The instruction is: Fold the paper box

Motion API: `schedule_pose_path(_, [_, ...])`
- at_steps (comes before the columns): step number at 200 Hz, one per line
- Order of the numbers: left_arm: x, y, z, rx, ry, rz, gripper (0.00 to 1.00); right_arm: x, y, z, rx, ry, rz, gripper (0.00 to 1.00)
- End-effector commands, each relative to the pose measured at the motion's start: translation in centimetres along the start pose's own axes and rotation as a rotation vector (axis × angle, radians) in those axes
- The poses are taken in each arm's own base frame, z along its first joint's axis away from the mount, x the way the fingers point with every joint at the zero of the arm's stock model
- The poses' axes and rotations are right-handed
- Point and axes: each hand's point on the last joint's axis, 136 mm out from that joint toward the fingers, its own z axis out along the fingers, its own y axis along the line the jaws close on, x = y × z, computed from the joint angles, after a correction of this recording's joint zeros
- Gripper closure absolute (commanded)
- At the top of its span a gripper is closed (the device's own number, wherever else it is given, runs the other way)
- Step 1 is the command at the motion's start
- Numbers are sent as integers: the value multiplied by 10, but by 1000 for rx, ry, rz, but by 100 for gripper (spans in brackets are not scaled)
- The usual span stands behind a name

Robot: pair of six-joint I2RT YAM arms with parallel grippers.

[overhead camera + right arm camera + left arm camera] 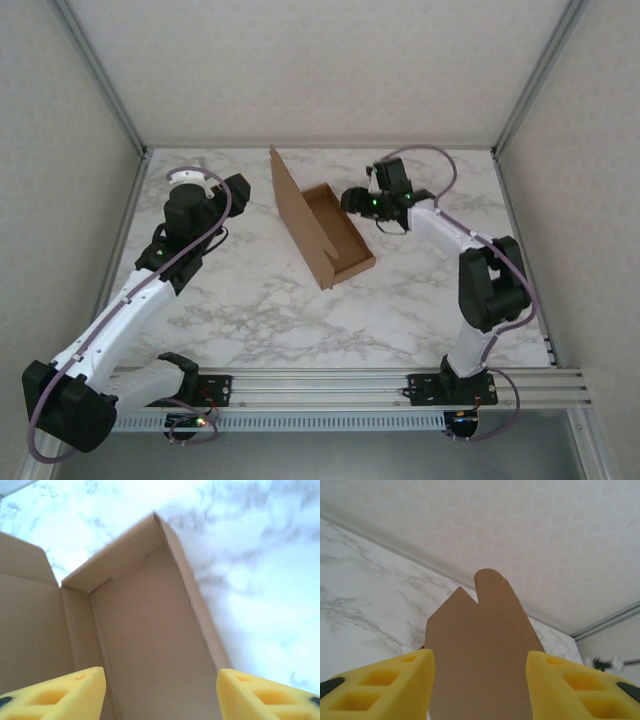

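Paper box sits near the middle of the marble table, a little toward 12 o'clock in the top view, its long axis running from about 11 to 5.

The tray part looks formed. From the right wrist, the floor is bounded by upright side walls that meet at a far corner. The lid panel stands nearly upright along the tray's 9 o'clock side, and its rounded tab points up, so the lid is not yet closed.

The left gripper hangs at 9 o'clock of the box, close behind the lid. Its yellow fingers are spread wide on either side of the panel and grip nothing. The right gripper is at about 2 o'clock of the box, over the tray's far end, also spread wide and empty-handed.

I judge the task well past half done. What remains is lowering the lid over the tray and tucking its tabs in.
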Motion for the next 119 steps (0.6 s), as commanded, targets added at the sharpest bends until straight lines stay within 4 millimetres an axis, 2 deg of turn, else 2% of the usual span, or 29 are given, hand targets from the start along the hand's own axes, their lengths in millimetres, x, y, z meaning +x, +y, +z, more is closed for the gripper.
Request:
schedule_pose_path(1, [1, 6, -4, -12, 5, 6, 48, 10, -31, 25, 174, 129, -182, 42])
schedule_pose_path(17, [5, 6, -6, 6, 8, -8, 48, 19, -29, 44, 143, 224, -204, 42])
schedule_pose_path(25, [6, 3, -7, 22, 10, -13, 48, 25, -35, 53, 159, 255, -201, 42])
schedule_pose_path(56, [7, 2, -8, 33, 15, -15, 48, 38, -39, 73, 141, 294, -149, 42])
schedule_pose_path(90, [11, 5, -5, 24, 26, -27, 48, 49, -52, 85, 194, 310, -81, 53])
schedule_pose_path(106, [10, 5, -5, 22, 22, -33, 48, 49, -60, 82, 241, 275, -29, 60])
schedule_pose_path(119, [7, 6, -7, 16, 10, -37, 48, 44, -74, 77, 328, 220, 51, 70])
